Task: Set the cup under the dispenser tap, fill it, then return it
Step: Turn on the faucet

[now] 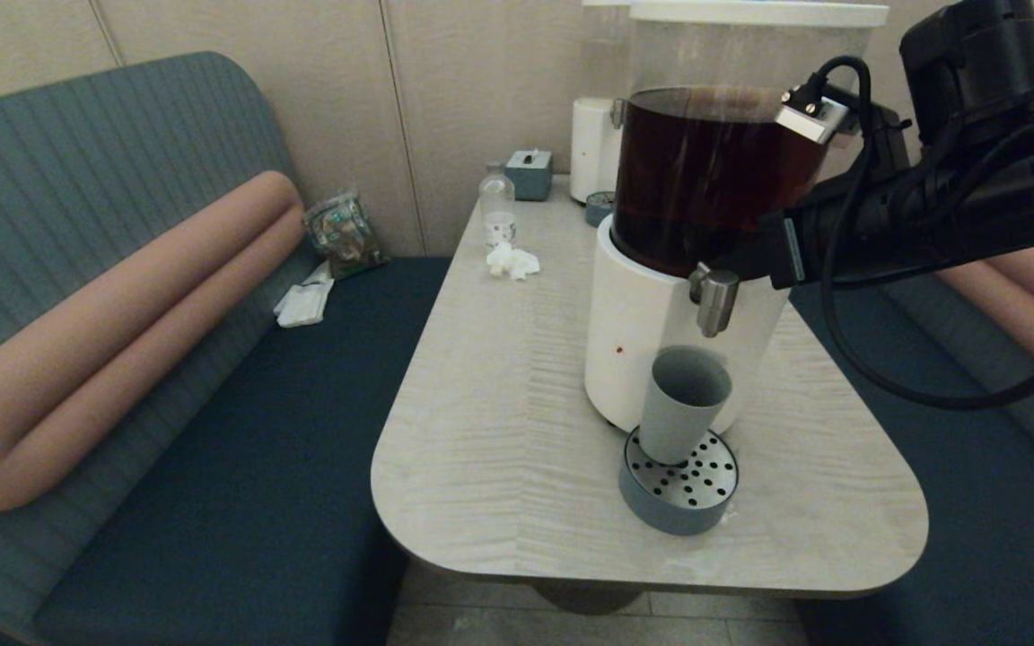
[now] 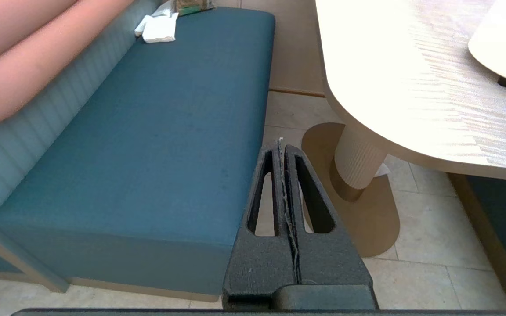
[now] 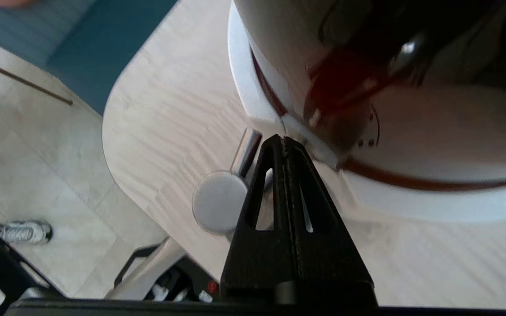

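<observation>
The grey-green cup (image 1: 684, 404) stands upright on the round perforated drip tray (image 1: 680, 489), directly below the steel dispenser tap (image 1: 714, 301). The cup's inside looks grey, with no liquid showing. The large dispenser (image 1: 652, 341) has a white base and a clear tank of dark brown liquid. My right arm (image 1: 930, 215) reaches in from the right at tap height. Its gripper (image 3: 283, 139) is shut with nothing between the fingers, lying right beside the tap (image 3: 220, 199), tips near the seam of base and tank. My left gripper (image 2: 283, 149) is shut and parked low by the bench.
At the table's far end are a clear bottle (image 1: 497, 205), a crumpled tissue (image 1: 512, 261), a tissue box (image 1: 530, 172), a smaller white dispenser (image 1: 592, 148) and a second tray (image 1: 599, 206). A snack bag (image 1: 344, 231) and napkins (image 1: 305, 303) lie on the blue bench.
</observation>
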Available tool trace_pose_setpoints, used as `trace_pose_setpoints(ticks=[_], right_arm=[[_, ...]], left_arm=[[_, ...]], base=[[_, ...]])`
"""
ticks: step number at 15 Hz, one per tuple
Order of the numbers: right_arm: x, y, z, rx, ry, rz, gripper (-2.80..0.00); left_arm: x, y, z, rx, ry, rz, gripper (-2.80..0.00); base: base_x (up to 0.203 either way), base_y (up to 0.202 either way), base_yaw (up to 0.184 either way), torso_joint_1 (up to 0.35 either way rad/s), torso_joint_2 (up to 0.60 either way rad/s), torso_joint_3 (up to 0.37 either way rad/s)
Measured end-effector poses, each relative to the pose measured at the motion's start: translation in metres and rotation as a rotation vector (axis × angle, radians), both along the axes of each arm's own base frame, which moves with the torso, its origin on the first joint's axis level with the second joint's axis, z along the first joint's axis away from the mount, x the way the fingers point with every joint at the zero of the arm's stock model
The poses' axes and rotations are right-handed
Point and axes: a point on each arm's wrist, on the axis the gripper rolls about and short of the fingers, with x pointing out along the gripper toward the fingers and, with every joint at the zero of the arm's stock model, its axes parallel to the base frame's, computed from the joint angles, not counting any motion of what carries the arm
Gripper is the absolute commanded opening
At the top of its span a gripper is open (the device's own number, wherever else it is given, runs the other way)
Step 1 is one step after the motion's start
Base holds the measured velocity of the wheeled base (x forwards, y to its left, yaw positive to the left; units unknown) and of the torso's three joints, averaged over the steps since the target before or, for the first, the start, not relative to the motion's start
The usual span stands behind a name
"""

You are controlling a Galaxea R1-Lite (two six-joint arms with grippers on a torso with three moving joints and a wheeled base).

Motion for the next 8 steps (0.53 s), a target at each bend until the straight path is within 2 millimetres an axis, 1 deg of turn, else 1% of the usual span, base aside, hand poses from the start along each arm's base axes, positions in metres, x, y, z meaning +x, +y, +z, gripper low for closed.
trace_pose_setpoints(ticks=[2,8], right_arm=[[0.0016,0.0028,0.0017,0.016,-0.027,0.013,-2.8],[0.0046,0.001,-0.0017,-0.011,-0.034,0.002,-2.8]], left_arm=[[0.0,0.0,0.0,0.0,0.0,-0.001,-2.8],[0.0,0.0,0.0,0.0,0.0,-0.001,-2.8]], base=[[0.0,0.0,0.0,0.0,0.0,0.0],[0.0,0.0,0.0,0.0,0.0,0.0]])
